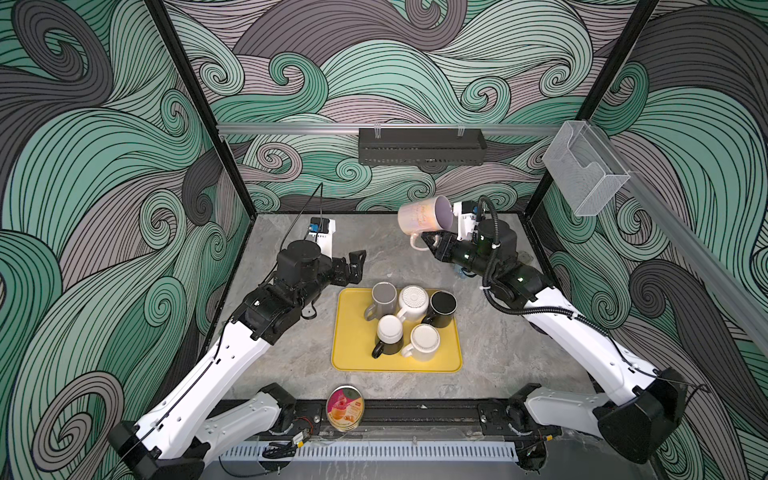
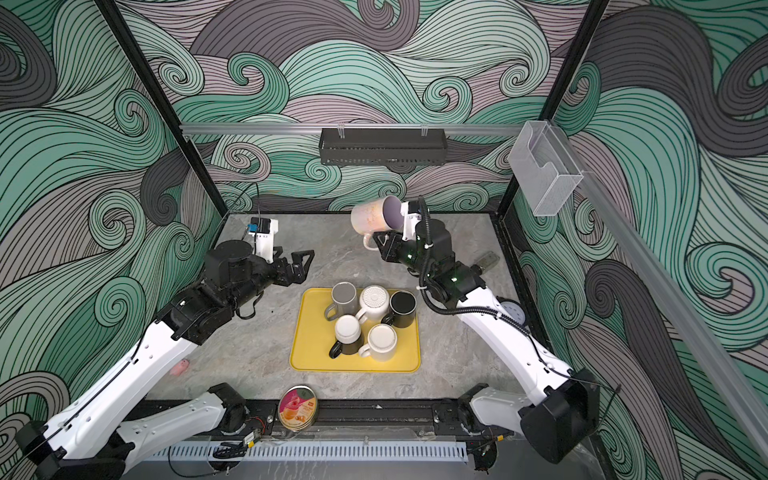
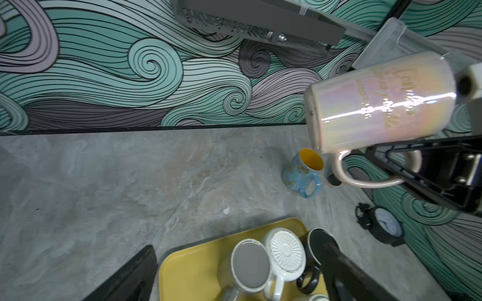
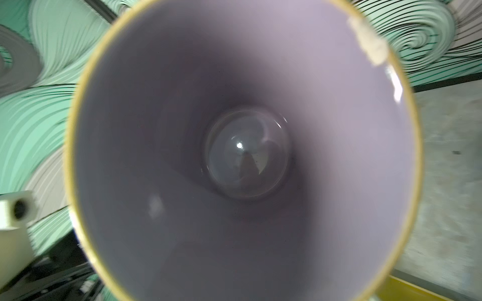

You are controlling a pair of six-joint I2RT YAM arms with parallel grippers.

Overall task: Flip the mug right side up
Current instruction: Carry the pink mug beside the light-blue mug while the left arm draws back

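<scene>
In both top views the glazed mug (image 1: 419, 220), judged heavy, slippery and breakable, hangs sideways beyond the yellow tray (image 1: 347, 332), its handle (image 1: 417, 244) pinched in the nearly closed right claw (image 1: 429, 241); the left claw (image 1: 356, 264), beside the tray, gapes empty. Left wrist view: the handle (image 3: 365, 182) looks the surest hold. Right wrist view: mostly the lilac inside of the mug (image 4: 182, 104).

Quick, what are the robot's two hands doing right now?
Left gripper: open, holding nothing.
Right gripper: closed on the pearly mug, by its handle, up in the air.
</scene>
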